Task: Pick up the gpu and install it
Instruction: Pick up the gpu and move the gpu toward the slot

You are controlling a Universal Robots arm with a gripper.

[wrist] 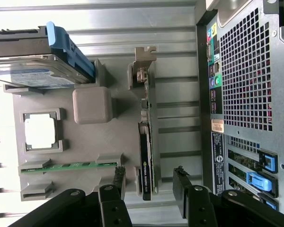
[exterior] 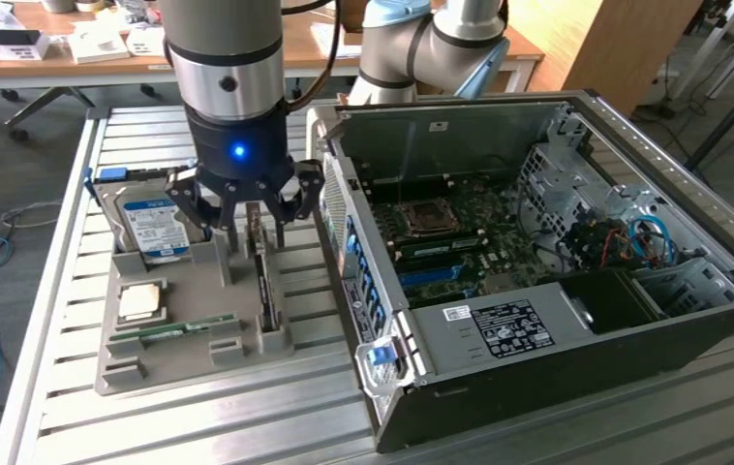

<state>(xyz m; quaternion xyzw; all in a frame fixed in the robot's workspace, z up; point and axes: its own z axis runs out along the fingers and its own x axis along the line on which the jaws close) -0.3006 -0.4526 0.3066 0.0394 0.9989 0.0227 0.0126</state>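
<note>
Hovering low over the grey parts holder [exterior: 199,363], the gripper [exterior: 252,228] has its fingers [wrist: 118,177] spread wide apart and clamped on nothing. The gpu [exterior: 263,281] stands on its long edge in the holder's slots directly beneath the hand. In the wrist view the card runs through the gap between the two fingers, and I cannot tell whether either pad touches it. Its pale metal bracket [wrist: 144,61] sits at the far end of the card from the fingers. To one side of the hand, away from the computer, are the holder's other parts: the hard drive [exterior: 150,228] with its blue-white label propped upright, the CPU [exterior: 141,302] lying flat in its pocket, and the RAM stick [exterior: 173,329] in its groove. On the hand's other side the open computer case [exterior: 535,387] lies on the slatted metal table [exterior: 147,417], with the motherboard [exterior: 471,242] exposed. As a judgement, the task is at its very beginning. The hand is lined up over the card, but nothing has been gripped or lifted, and carrying the card to the case and seating it are not yet done.
</note>
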